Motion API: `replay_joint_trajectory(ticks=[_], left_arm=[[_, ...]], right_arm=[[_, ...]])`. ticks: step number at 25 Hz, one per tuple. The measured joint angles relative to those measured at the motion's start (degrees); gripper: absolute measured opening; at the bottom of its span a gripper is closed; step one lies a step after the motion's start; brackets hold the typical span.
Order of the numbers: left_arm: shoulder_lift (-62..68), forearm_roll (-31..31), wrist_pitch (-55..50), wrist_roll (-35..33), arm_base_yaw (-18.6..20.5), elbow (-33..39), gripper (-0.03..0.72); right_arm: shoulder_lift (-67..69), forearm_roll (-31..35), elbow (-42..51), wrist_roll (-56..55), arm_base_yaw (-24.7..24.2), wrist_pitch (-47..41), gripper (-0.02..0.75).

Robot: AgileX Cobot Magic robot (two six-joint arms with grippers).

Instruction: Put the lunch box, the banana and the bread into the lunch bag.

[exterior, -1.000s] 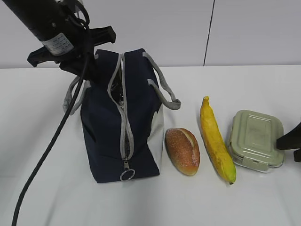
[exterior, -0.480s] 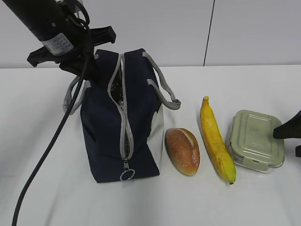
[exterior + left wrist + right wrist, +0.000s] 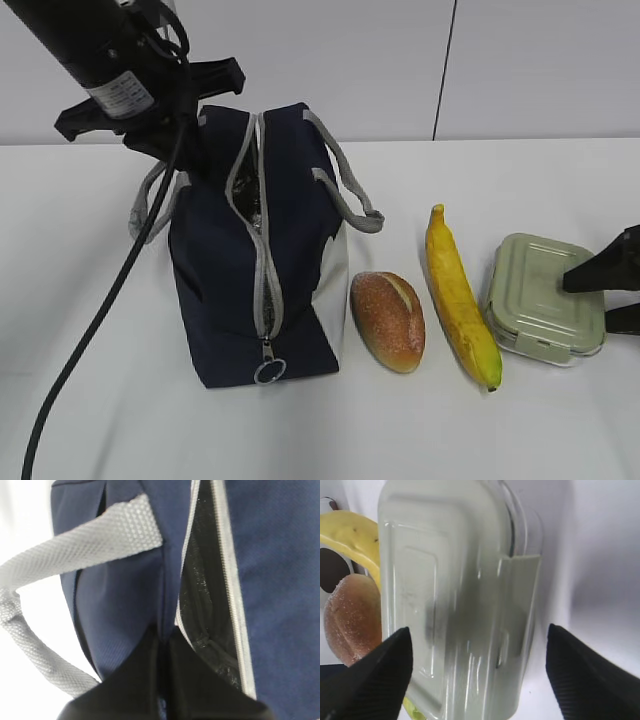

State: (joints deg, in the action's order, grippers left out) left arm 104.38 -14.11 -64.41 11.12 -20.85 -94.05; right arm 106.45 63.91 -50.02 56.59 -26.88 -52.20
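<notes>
Looking at it, the right gripper (image 3: 477, 672) had its fingers spread wide on either side of the lunch box (image 3: 545, 295), which sat on the table (image 3: 560, 430) at 3 o'clock from the banana (image 3: 460, 300). The left gripper (image 3: 164, 650) was pinched shut on the lunch bag (image 3: 255, 270) edge beside the zipper. Risk was that the smooth lid (looked slick) could slip, or a finger might nudge the banana toward the bread (image 3: 388, 320). The bag mouth looked narrow too.

Navy lunch bag (image 3: 215, 270) — yellow banana (image 3: 458, 295)
</notes>
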Motion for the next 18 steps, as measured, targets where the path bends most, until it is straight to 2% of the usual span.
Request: replay_joint_trajectory(ticks=[8,18], left_arm=[[0.0,0.4,0.0,0.0,0.0,0.0,0.001],[0.0,0.5,0.1,0.0,0.0,0.0,0.001]], right_arm=[[4.3,0.1,-1.8,0.4,0.0,-2.9,0.610],[5.6,5.0,-2.2,4.6,0.0,-5.4,0.568]])
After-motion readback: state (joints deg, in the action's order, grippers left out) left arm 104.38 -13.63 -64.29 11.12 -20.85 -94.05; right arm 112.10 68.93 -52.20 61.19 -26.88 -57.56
